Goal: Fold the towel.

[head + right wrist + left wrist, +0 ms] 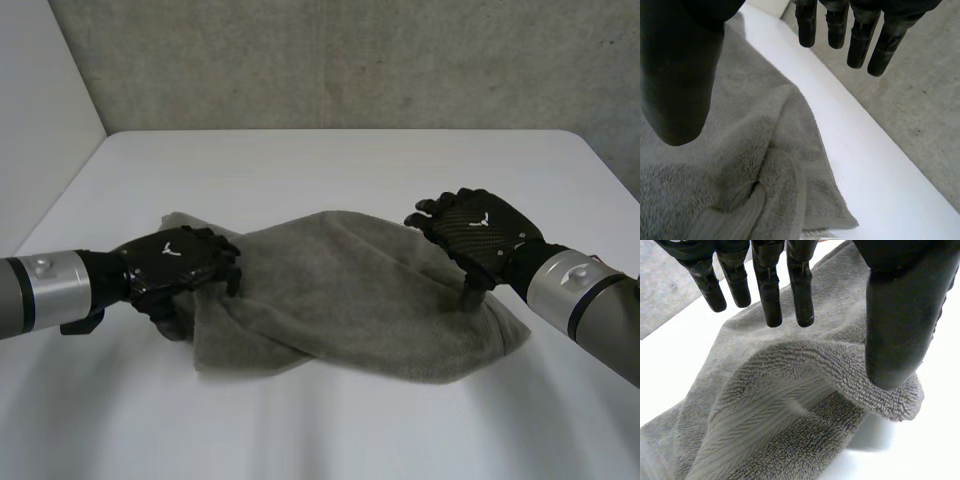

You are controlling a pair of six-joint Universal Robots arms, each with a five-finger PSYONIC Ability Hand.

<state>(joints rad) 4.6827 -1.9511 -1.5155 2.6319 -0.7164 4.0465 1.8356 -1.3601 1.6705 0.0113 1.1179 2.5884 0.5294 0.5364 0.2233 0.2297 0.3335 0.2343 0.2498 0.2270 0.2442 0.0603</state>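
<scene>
Items counted by me. One towel [340,300], a single grey piece. One counter [350,160], white, with the towel on it. Two robot hands, both mine: my left robot hand [175,262] and my right robot hand [480,235]. Two arms, my left arm [45,285] and my right arm [585,295], each ending in one robot hand. One grey wall [350,60] behind the counter.

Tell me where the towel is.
In the head view the towel lies bunched on the table, left hand at its left end, right hand at its right.
</scene>
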